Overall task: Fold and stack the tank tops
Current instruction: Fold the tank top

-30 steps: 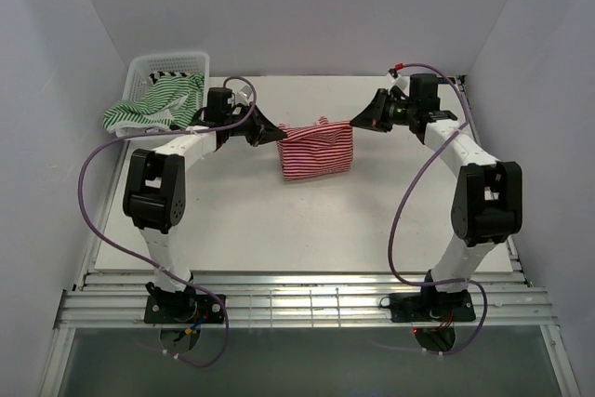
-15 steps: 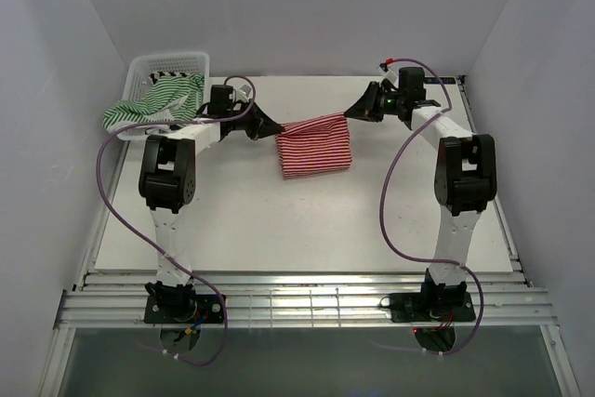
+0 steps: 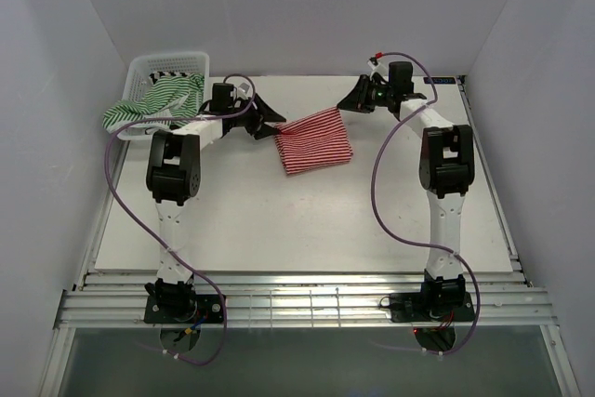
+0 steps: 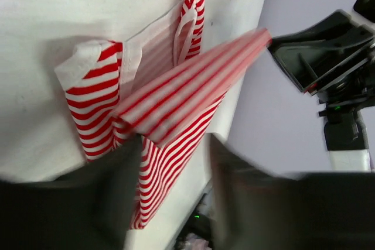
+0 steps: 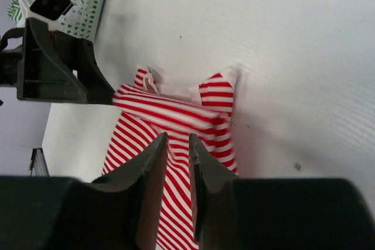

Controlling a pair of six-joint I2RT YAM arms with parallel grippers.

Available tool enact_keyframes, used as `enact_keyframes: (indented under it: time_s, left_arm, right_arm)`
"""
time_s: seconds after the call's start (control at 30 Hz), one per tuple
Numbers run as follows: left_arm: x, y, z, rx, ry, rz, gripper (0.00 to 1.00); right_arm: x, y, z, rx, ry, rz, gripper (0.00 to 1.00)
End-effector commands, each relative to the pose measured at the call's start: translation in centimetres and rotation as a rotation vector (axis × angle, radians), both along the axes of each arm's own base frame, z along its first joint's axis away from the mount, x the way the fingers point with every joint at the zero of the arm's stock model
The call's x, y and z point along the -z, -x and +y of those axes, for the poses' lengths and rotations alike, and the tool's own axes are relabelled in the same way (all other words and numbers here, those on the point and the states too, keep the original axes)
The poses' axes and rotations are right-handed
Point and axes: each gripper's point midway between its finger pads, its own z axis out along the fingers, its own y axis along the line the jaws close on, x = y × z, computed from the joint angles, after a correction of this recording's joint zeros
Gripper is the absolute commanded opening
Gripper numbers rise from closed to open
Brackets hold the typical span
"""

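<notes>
Hem of the red-and-white tank top spanned my two jaws, stretched for folding. My left gripper gaped to let go; my right gripper pinched its corner.

A: Non-task stuff, quick?
B: A white mesh basket sat at the far-left corner of the table.
A: The table itself?
B: It was white and flat. The right wrist view showed a small dark speck on it.
A: Surroundings?
B: Pale walls closed in the left, far and right sides. A slatted metal rail ran along the near edge.
</notes>
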Motion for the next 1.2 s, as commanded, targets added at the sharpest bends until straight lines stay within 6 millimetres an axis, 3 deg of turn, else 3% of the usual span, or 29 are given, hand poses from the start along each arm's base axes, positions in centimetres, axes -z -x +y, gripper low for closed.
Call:
enact_keyframes:
  time_s: [0.0,0.03,0.1,0.17,0.2,0.27,0.3,0.33,0.37,0.4,0.43,0.5,0.73,0.83,0.9,0.93,1.0,1.03,1.1,1.17]
  left_arm:
    - [-3.9,-2.1,0.9,-0.041,-0.018,-0.112,0.71]
    - [-4.3,-2.4,1.0,-0.056,-0.03,-0.122,0.96]
    - [-5.7,-2.4,1.2,-0.059,-0.037,-0.153,0.98]
    - [-6.7,-2.1,1.1,-0.049,-0.033,-0.171,0.98]
    - [-7.7,-1.8,1.1,-0.046,-0.036,-0.196,0.98]
    - [-8.0,-0.9,0.8,-0.04,-0.052,-0.204,0.98]
    - [-9.2,-0.3,0.7,-0.028,-0.063,-0.239,0.98]
    - [-9.7,0.1,0.6,-0.027,-0.076,-0.251,0.98]
    - [-9.5,0.6,-0.1,-0.021,-0.095,-0.255,0.98]
    - [-9.9,1.0,-0.4,-0.01,-0.113,-0.285,0.98]
    - [-10.6,1.3,-0.8,0.0,-0.121,-0.313,0.98]
    - [-10.6,1.7,-2.2,0.023,-0.146,-0.322,0.98]
    - [-4.5,0.6,-3.6,0.071,-0.216,-0.216,0.98]
    - [-4.0,-0.5,-3.7,0.06,-0.228,-0.225,0.98]
    - [-2.6,-1.3,-3.6,0.051,-0.251,-0.218,0.98]
    - [-3.1,-2.3,-3.6,0.034,-0.26,-0.244,0.98]
    - [-1.8,-3.1,-3.6,0.033,-0.278,-0.235,0.98]
    - [-2.5,-4.0,-3.7,0.019,-0.284,-0.26,0.98]
    - [-0.8,-4.6,-3.3,0.01,-0.311,-0.239,0.98]
    - [-0.7,-5.6,-2.6,-0.015,-0.321,-0.241,0.98]
  right_arm:
    - [-3.8,-2.0,0.9,-0.042,0.007,-0.165,0.28]
    - [-3.5,-2.0,0.9,-0.043,0.017,-0.147,0.36]
    - [-4.1,-1.9,0.7,-0.043,0.032,-0.148,0.58]
    - [-5.4,-1.4,0.6,-0.055,0.044,-0.176,0.73]
    - [-5.0,-0.5,0.6,-0.069,0.047,-0.152,0.95]
    - [-6.4,0.8,0.5,-0.086,0.058,-0.177,0.9]
    - [-6.4,1.5,0.5,-0.092,0.063,-0.172,0.9]
    - [-4.7,2.9,0.5,-0.103,0.071,-0.13,0.9]
    - [-5.7,3.8,0.5,-0.111,0.076,-0.154,0.9]
    - [-5.5,4.7,0.7,-0.121,0.079,-0.148,0.9]
    - [-4.0,5.9,0.8,-0.133,0.085,-0.112,0.9]
    - [-4.1,7.2,1.1,-0.153,0.089,-0.113,0.9]
    - [-1.1,10.1,2.1,-0.201,0.087,-0.048,0.9]
    - [0.4,11.1,2.4,-0.229,0.093,-0.023,0.9]
    - [1.6,11.8,2.6,-0.241,0.101,0.001,0.9]
    - [1.9,11.9,2.6,-0.246,0.105,0.002,0.9]
    - [3.0,12.3,2.6,-0.252,0.11,0.027,0.9]
    - [3.6,12.5,2.6,-0.258,0.114,0.037,0.9]
    - [4.3,12.7,2.3,-0.256,0.13,0.056,0.9]
    - [4.9,12.9,2.2,-0.259,0.14,0.062,0.9]
